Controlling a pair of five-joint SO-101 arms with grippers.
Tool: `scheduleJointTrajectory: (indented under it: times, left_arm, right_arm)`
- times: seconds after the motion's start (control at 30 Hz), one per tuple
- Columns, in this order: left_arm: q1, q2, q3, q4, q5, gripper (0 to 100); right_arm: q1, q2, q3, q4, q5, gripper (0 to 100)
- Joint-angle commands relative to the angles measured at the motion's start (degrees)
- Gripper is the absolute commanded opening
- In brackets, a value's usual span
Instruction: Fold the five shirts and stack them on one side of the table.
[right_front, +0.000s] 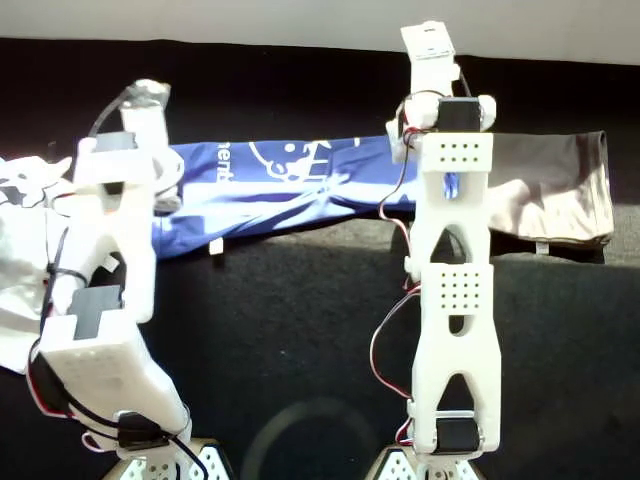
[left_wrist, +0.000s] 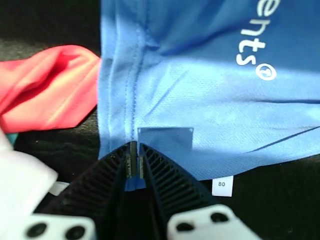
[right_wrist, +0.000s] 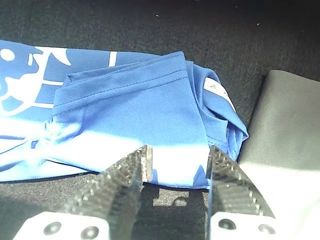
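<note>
Blue shirt (left_wrist: 200, 90): we find its hem below the closed, empty left gripper (left_wrist: 134, 152); right gripper (right_wrist: 178, 160) part open, shirt end just ahead.

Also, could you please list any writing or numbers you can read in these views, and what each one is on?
"ents": white lettering on the blue shirt, cut off by the frame edge.
"80": on a small white tag at that shirt's edge.
White label at the shirt's folded end, right wrist view: too faint to read.
The shirt's lettering in the high view: "ents" can be read there too.
</note>
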Motion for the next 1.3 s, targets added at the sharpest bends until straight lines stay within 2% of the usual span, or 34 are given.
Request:
scheduleJointTrajectory:
  times: [0.0, 0.2, 0.43, 0.63, 0.7, 0.8, 1.03, 1.13, 1.27]
  left_arm:
    - [-7.16, -1.54, -4.44, 0.44, 0.35, 12]
    - [-15.52, 12.7, -11.12, -1.76, -8.79, 12]
    - [-27.12, 24.48, -27.74, -2.02, -9.23, 12]
    - [-32.84, 25.8, -36.7, -1.41, -9.32, 12]
    - [-32.57, 25.63, -38.29, 1.67, -9.23, 12]
    - [-30.2, 25.63, -43.91, 10.9, -8.97, 12]
    - [-20.79, 25.63, -63.34, 32.26, -8.97, 12]
    - [-15.69, 25.89, -67.56, 35.78, -8.88, 12]
    - [-10.07, 26.86, -63.87, 35.43, -8.0, 12]
  right_arm:
    - [0.4, -5.41, -5.05, 0.75, -0.35, 18.0]
    - [-1.1, -17.19, -4.97, 0.75, -0.53, 18.0]
    - [-3.12, -26.59, -4.53, 0.75, -0.53, 18.0]
    - [-3.38, -38.64, 11.3, 0.75, -0.53, 18.0]
    - [-3.38, -44.7, 20.97, 0.75, -0.53, 18.0]
    - [-3.38, -54.55, 38.29, 0.66, -0.53, 18.0]
    - [-3.3, -75.38, 73.54, 0.31, -0.18, 18.0]
    - [-3.12, -80.4, 82.95, -0.4, -0.18, 18.0]
    - [-3.12, -85.14, 92.53, -3.21, 0.0, 18.0]
